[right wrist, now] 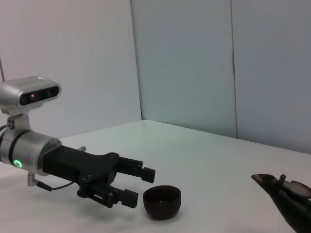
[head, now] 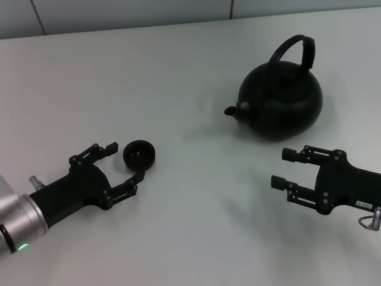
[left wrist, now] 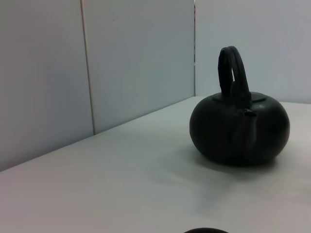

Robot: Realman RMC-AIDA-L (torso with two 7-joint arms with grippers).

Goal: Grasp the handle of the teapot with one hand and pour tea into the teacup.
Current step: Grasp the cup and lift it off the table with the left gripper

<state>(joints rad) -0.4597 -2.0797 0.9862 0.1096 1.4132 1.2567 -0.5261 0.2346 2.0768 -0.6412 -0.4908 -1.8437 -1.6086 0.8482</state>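
The matte-black teapot (head: pixel 280 101) stands upright at the back right of the white table, its spout (head: pixel 231 111) pointing to the left. Its tall arched handle (head: pixel 294 50) rises free, with nothing holding it. The teapot also shows in the left wrist view (left wrist: pixel 239 128). The tiny black teacup (head: pixel 139 154) sits at front left. My left gripper (head: pixel 124 162) is open, and the cup lies just beyond its spread fingertips. The right wrist view shows that gripper (right wrist: pixel 139 187) close beside the cup (right wrist: pixel 162 200). My right gripper (head: pixel 283 168) is open and empty, in front of the teapot and apart from it.
The white table (head: pixel 190 226) runs back to a pale grey panelled wall (head: pixel 119 15). Bare tabletop lies between the cup and the teapot.
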